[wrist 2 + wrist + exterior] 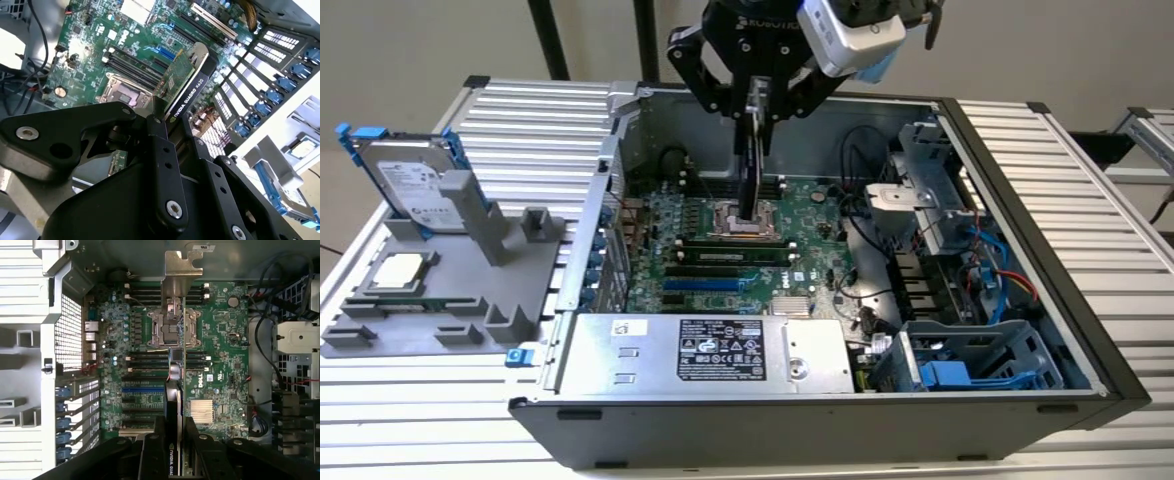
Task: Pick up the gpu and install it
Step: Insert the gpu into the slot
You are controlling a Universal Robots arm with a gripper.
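We have gpu upright over motherboard, gripper clamped across its faces; we judge it light, stiff, fragile.

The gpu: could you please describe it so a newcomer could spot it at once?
In the exterior view, an open computer case sits on the slatted table, its green motherboard facing up. Over the motherboard the gripper is shut on the gpu, held on edge. Unlike the hard drive outside the case, it is thin, green-and-black, with a silver bracket.
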